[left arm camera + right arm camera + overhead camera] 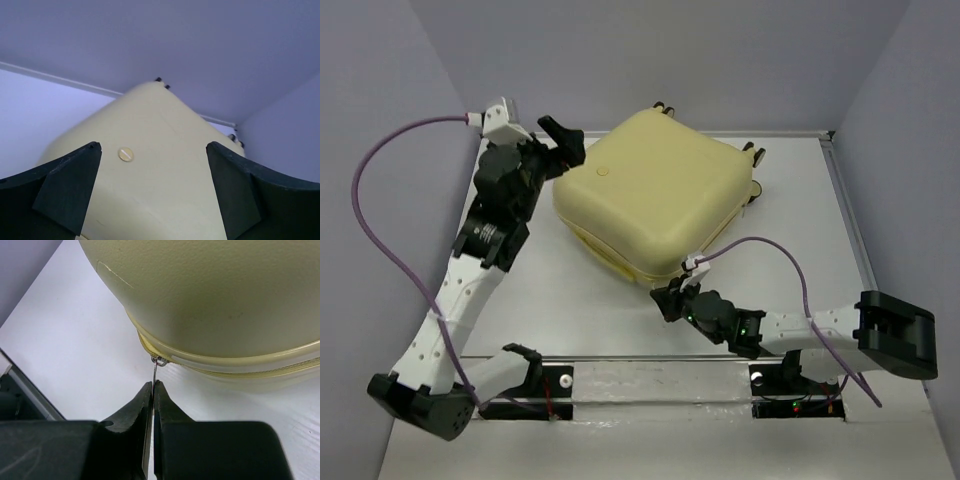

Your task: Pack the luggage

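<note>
Shows the large pale-yellow hard-shell suitcase lying flat with its lid down at the middle of the white worktop, its zip seam running sideways just ahead of the right gripper, which is pinched tight on the thin metal zip pull at the near corner. Puts the left gripper, jaws spread wide and holding nothing, by the shell's far-left corner, so likely calls for the right arm to draw along the seam. Offers no readable writing, only a small round emblem.
</note>
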Available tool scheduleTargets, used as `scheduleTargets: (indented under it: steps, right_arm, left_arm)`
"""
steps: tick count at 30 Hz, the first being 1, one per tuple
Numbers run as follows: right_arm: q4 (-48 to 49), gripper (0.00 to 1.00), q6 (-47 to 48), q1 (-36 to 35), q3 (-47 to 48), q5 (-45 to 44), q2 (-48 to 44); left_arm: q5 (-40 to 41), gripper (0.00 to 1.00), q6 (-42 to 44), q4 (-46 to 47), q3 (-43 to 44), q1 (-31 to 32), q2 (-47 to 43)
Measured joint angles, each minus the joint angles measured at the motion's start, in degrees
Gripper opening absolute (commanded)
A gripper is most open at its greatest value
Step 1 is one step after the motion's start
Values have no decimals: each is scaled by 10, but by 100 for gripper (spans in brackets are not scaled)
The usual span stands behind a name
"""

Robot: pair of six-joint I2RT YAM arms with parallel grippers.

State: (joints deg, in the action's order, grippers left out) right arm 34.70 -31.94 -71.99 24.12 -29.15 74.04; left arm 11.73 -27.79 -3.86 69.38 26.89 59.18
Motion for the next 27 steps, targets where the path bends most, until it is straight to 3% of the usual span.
scheduleTargets:
  steps: [6, 11, 14, 21, 27]
  right_arm:
    - [-62, 7, -7, 0, -12, 53, -57]
    - [-88, 7, -15, -1, -15, 71, -76]
    - [-96, 7, -15, -1, -12, 70, -75]
    - [-132, 7, -4, -5, 38, 67, -24]
    - [-179, 7, 30, -2, 75, 70, -2]
  left_arm:
    - [-104, 99, 30, -31, 130, -172, 195]
    - [-191, 99, 30, -63, 178, -226, 388]
    - [-222, 97, 17, -76, 179, -230, 455]
    - [-257, 95, -35, 6, 120, -242, 456]
    - [-264, 94, -95, 156, 14, -234, 416]
